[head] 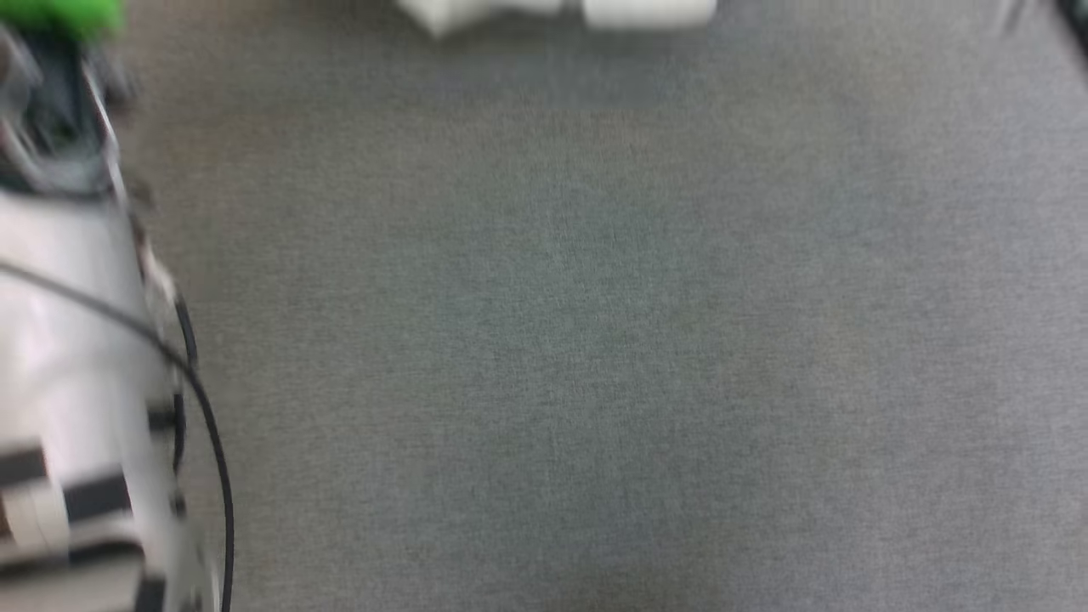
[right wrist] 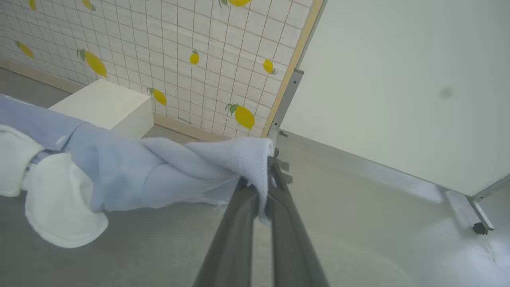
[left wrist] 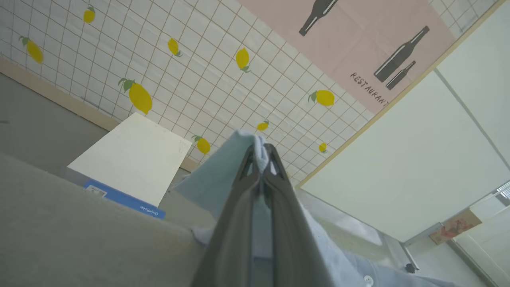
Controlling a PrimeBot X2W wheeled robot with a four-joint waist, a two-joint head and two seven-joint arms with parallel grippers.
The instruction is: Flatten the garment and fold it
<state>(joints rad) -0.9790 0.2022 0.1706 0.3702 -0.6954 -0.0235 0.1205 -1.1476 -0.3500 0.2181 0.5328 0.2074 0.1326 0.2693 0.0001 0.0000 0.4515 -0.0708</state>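
In the left wrist view, the left tool has its two long dark fingers pressed together on a bunched fold of the light blue knit polo shirt. The fabric pokes out above the tips and falls away on both sides of the fingers. A small white button shows on the cloth at the bottom edge.

In the right wrist view, the right tool is likewise clamped on a thick fold of the same shirt. From that grip the shirt runs out twisted and rumpled towards that view's left. Its soft white collar droops at the far end. I cannot tell whether the collar touches the grey ground beneath it.

The head view is blurred. The pale left forearm, with a thin black cable looping along it, fills the left edge. The rest is a flat grey woven surface, with a bright green smear in the top left corner.

Farther off stands a plain white rectangular box with a blue label strip on one side. Behind the box rises a white tiled wall printed with yellow lemons. Above that hangs a pink poster with dark bottle silhouettes, and beside the wall stands a pale partition panel in a metal frame.
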